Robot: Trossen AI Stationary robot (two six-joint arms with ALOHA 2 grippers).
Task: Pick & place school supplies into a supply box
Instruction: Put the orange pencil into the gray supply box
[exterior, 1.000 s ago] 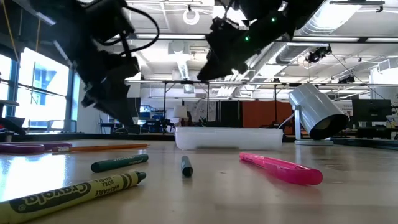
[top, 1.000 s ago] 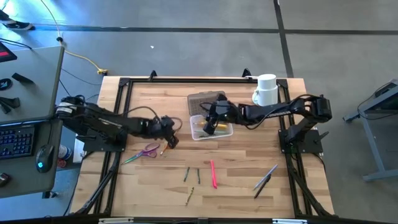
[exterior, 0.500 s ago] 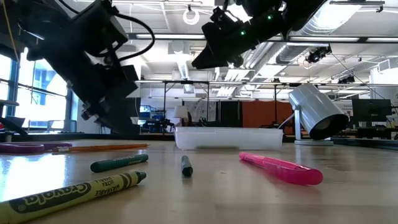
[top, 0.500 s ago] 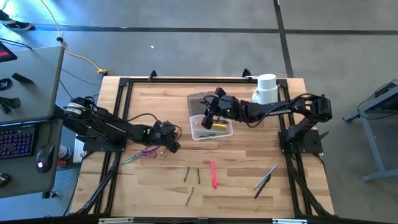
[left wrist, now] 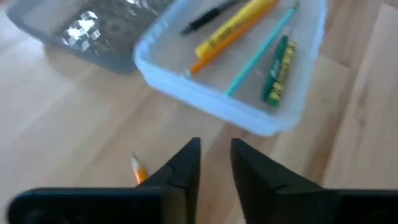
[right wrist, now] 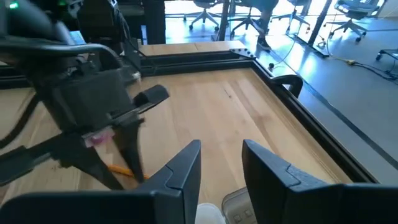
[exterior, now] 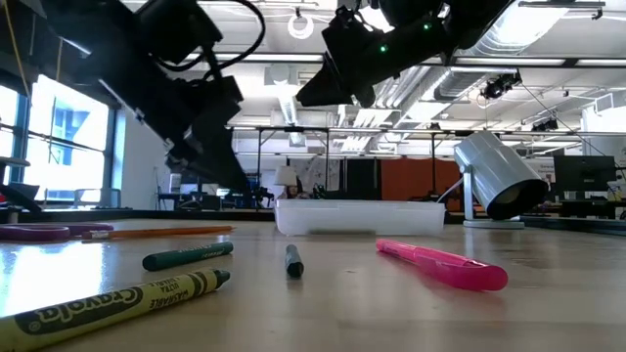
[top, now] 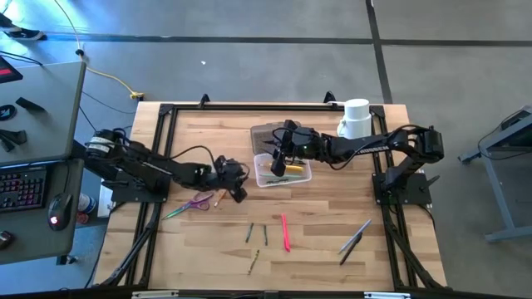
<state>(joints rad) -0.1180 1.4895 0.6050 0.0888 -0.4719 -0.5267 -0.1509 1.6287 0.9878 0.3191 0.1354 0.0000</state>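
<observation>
The clear supply box point(top: 283, 171) sits mid-table, its grey lid point(top: 268, 134) lying open on the far side. Inside it are a yellow marker point(left wrist: 233, 28), a black pen, a teal pencil and a green crayon. My left gripper point(left wrist: 215, 163) hovers open just left of the box, with an orange pencil point(left wrist: 138, 169) on the wood beside it. My right gripper point(right wrist: 221, 167) hangs open above the box point(exterior: 360, 215). Purple scissors point(top: 198, 202), green crayons point(top: 257, 235), a pink pen point(top: 285, 231) and grey and black pens point(top: 355, 239) lie flat on the table.
A white mug point(top: 356, 120) stands at the far right. A black frame point(top: 166, 112) runs along the table's edges. Bare wood lies between the box and the loose supplies near the front. A desk with a keyboard stands left of the table.
My left gripper has moved toward the table's right, closer to the box, and has turned about its wrist. My right gripper has tipped up toward level above the box. The supplies on the table have stayed where they were.
</observation>
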